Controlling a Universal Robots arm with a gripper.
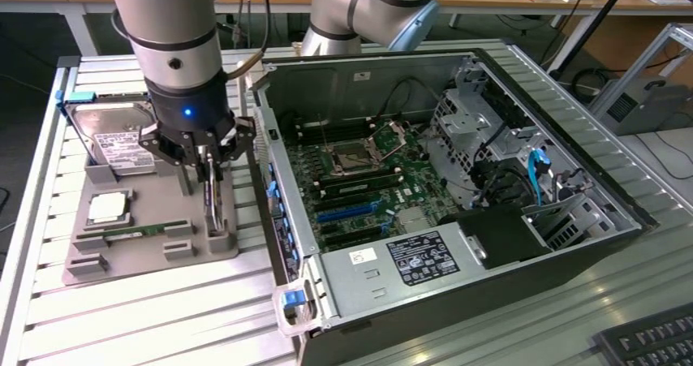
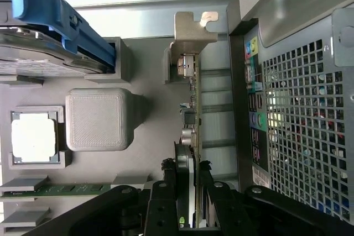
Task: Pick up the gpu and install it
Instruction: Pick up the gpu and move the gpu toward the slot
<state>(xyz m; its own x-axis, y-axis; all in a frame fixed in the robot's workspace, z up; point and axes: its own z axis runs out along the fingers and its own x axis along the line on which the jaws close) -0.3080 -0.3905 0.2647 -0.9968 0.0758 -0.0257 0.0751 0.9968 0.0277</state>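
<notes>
End effector grips the gpu, which stands on edge in the grey tray at the exterior view's left. Lifting it out and installing it in the open computer case are not yet done.

You see the gpu standing on its long edge, a thin dark board with a silvery end bracket, running straight out from between the gripper's clamped jaws.

The exterior view looks steeply down over computer case and parts tray; the close wrist view shares tray and gpu.
</notes>
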